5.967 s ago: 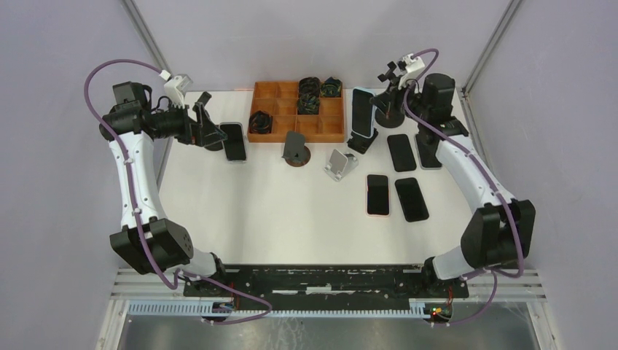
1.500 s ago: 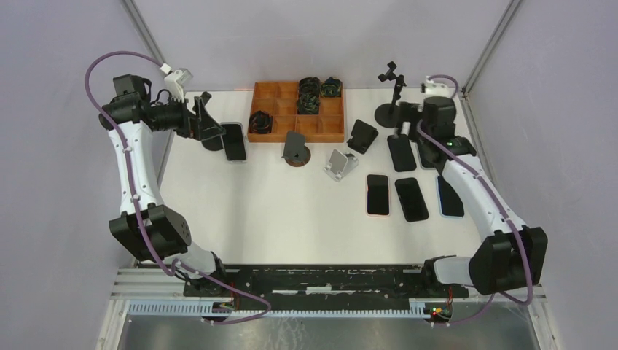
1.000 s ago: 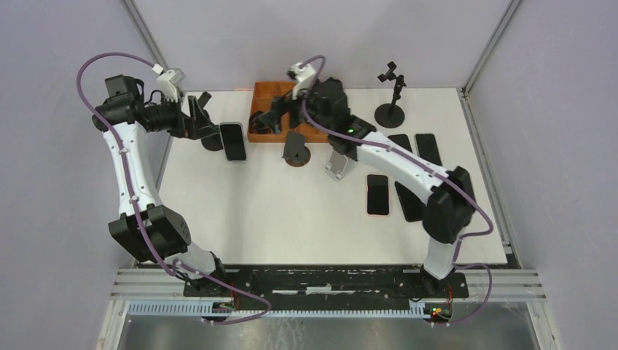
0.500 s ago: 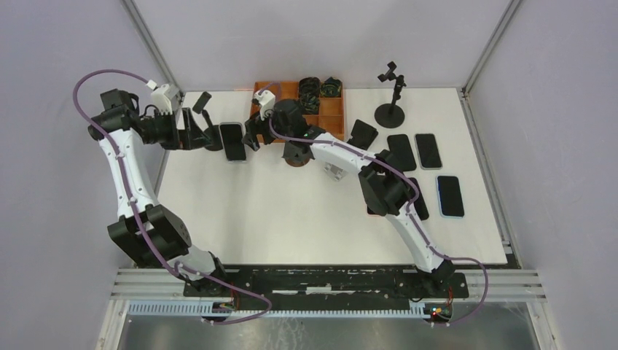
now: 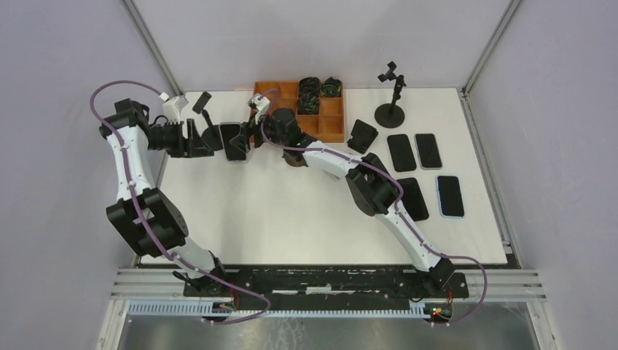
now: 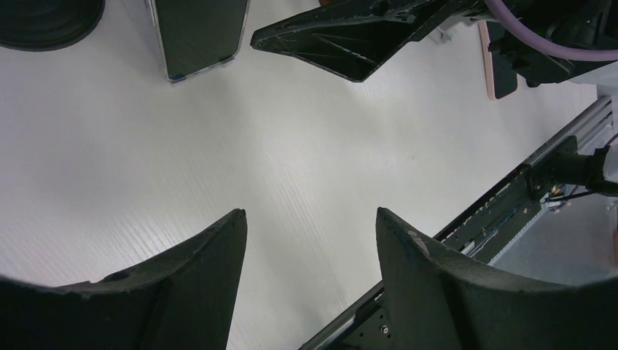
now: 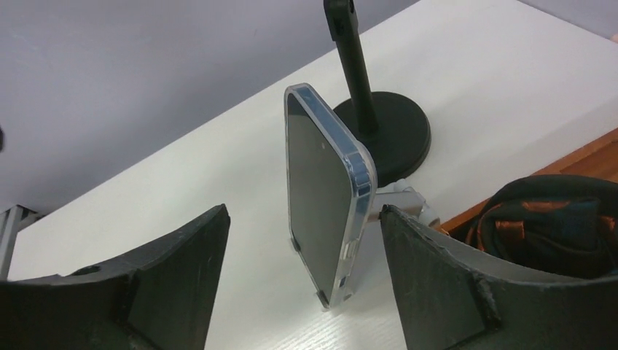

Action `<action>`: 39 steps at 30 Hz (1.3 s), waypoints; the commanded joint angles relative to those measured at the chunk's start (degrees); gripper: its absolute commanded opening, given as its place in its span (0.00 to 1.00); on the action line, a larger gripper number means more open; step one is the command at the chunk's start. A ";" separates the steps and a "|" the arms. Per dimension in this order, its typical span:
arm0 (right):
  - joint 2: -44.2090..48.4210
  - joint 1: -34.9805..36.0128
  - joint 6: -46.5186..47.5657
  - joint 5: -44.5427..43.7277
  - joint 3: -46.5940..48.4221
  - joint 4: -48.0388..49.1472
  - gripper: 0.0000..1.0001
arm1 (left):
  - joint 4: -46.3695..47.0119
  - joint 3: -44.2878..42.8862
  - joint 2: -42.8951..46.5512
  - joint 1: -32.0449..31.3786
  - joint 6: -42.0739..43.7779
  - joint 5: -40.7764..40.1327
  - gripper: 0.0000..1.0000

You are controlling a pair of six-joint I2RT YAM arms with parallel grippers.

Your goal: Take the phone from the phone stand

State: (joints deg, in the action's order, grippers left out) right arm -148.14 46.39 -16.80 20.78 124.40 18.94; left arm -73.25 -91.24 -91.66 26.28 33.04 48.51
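Note:
The phone [image 7: 324, 197], dark-screened in a clear case, stands almost upright at the table's back left [image 5: 235, 141]. It leans on a small silver phone stand [image 7: 399, 203] that shows only behind it. My right gripper [image 7: 304, 211] is open, one finger on each side of the phone's lower half, neither touching it. In the top view the right gripper [image 5: 252, 134] sits just right of the phone. My left gripper [image 5: 195, 140] is left of the phone, open, with only bare table between its fingers [image 6: 310, 219]. The phone's lower end [image 6: 197, 36] shows at the top of the left wrist view.
A black pole stand with a round base [image 5: 211, 135] stands right beside the phone. The orange tray [image 5: 331, 131] holding cable coils is behind my right arm. Farther right are a black wedge stand [image 5: 362, 136], a tall clamp stand [image 5: 392, 109] and several flat phones [image 5: 401, 152].
My right arm has swung from the back right across to the phone at the left, and its jaws now flank it. The right gripper has opened wide, and the left has narrowed a little. The left gripper shifted slightly down and toward the front.

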 commanded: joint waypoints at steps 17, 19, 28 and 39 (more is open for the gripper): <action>35.22 -0.80 7.93 3.76 -34.62 7.30 0.98 | 30.18 10.82 -7.97 -7.58 -9.26 -8.31 0.69; 39.22 -0.84 7.61 5.43 -38.72 7.11 0.98 | 35.54 11.71 -8.71 -8.50 -11.69 -10.11 0.69; 51.90 -0.86 6.99 9.24 -54.65 7.87 0.98 | 44.59 7.83 -18.73 -10.92 -13.52 -10.94 0.70; 55.23 -1.16 8.28 9.68 -59.41 4.97 0.98 | 28.54 2.24 -26.09 -11.08 8.13 5.29 0.39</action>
State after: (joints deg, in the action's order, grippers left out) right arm -96.27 45.60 -9.58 29.56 64.90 22.46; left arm -38.63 -88.44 -116.03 15.53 30.41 48.45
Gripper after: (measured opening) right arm 0.979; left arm 0.430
